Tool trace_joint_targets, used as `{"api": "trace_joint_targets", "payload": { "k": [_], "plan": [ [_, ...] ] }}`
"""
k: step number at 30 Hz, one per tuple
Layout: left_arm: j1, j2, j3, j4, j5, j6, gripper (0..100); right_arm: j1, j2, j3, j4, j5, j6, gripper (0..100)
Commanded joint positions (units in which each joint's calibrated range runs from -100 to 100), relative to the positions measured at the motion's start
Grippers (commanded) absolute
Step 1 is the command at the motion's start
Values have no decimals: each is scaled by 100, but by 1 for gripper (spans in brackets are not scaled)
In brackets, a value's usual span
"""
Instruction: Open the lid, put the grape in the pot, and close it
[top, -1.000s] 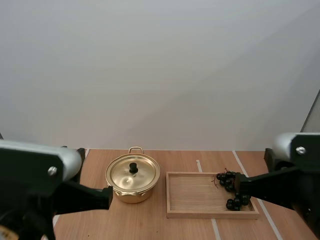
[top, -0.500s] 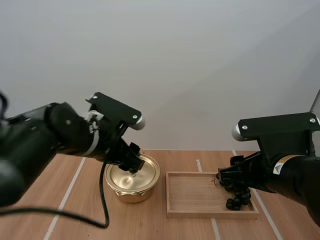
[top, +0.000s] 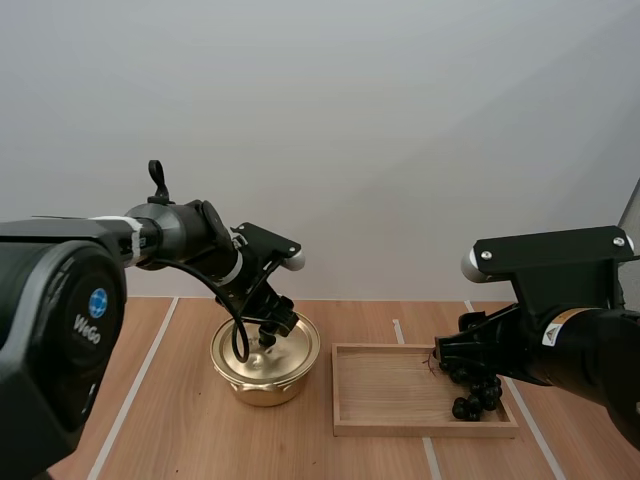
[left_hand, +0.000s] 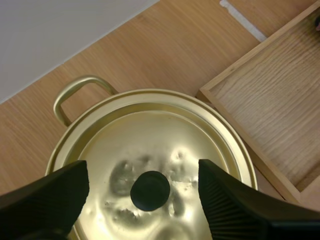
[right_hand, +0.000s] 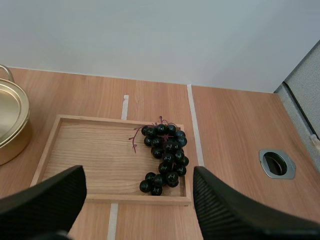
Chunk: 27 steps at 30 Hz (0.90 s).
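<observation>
The right gripper (right_hand: 138, 176) hung spread open above the grapes (right_hand: 165, 157) in the tray (right_hand: 85, 150). Beside the tray, the left gripper (left_hand: 142, 172) – fingers parted – straddled the knob (left_hand: 150, 190) of the lid (left_hand: 150, 135), which sat on the pot (top: 262, 388).

In the high view, a pot (top: 262, 390) with its lid (top: 295, 350) on sits lower centre-left on the worktop (top: 180, 410); a wooden tray (top: 385, 390) lies just right of it, grapes (top: 463, 408) in the tray's right end
</observation>
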Motion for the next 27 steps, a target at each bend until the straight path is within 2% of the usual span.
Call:
{"api": "trace_joint_targets", "payload": {
  "k": [1,5,6,7,8,9,10,18,27],
  "plan": [
    [10,251,-103,31,-34,29,100,-11,-30,-45,-24,-3,0,100],
    [10,370,-161,44,196,19,100,-11,-30,-45,-239,-20,0,100],
    [10,370,-161,44,255,8,95,-11,-20,-45,-300,-35,0,100],
    [10,370,-161,44,293,-17,71,-11,16,-45,-339,-35,0,100],
    [10,358,-161,44,348,-17,55,-11,66,-45,-369,-35,0,100],
    [10,347,-166,44,488,-17,13,-11,149,-45,-416,-35,52,100],
    [10,336,-177,44,608,-7,0,-11,263,-45,-505,-35,115,100],
    [10,-829,-563,34,1550,-128,0,-11,1736,-45,-1535,-673,767,100],
    [10,-2925,-1146,74,2336,-226,0,-39,3740,-45,-1543,-2367,868,100]
  ]
}}
